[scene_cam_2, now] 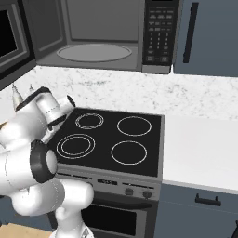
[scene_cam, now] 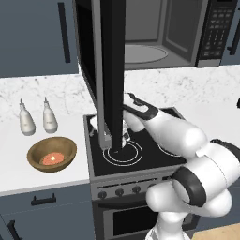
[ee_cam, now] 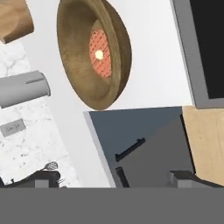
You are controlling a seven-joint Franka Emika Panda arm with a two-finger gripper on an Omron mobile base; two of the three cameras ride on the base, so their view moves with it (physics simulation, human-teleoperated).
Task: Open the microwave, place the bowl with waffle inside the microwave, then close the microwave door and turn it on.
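Observation:
The microwave [scene_cam: 159, 33] hangs above the stove with its grey cavity and turntable [scene_cam_2: 93, 52] exposed. The microwave door [scene_cam: 110, 70] is swung out wide towards the base views, edge-on. The brown wooden bowl [scene_cam: 51, 153] rests on the white counter left of the stove, and the orange-pink waffle [scene_cam: 52, 159] lies flat in it. In the hand view the bowl [ee_cam: 94, 52] and waffle [ee_cam: 100, 53] lie ahead of my gripper [ee_cam: 116, 179], some way off. Its jaws are open with nothing between them. From the left base view, my hand reaches behind the door's lower edge.
Two white shakers [scene_cam: 26, 119] [scene_cam: 49, 117] stand behind the bowl. The black stovetop [scene_cam_2: 111, 139] lies under the microwave, with white counter [scene_cam_2: 200, 148] to its right. The keypad panel [scene_cam_2: 158, 32] is on the microwave's right. A drawer front with a dark handle [ee_cam: 131, 148] sits below the counter edge.

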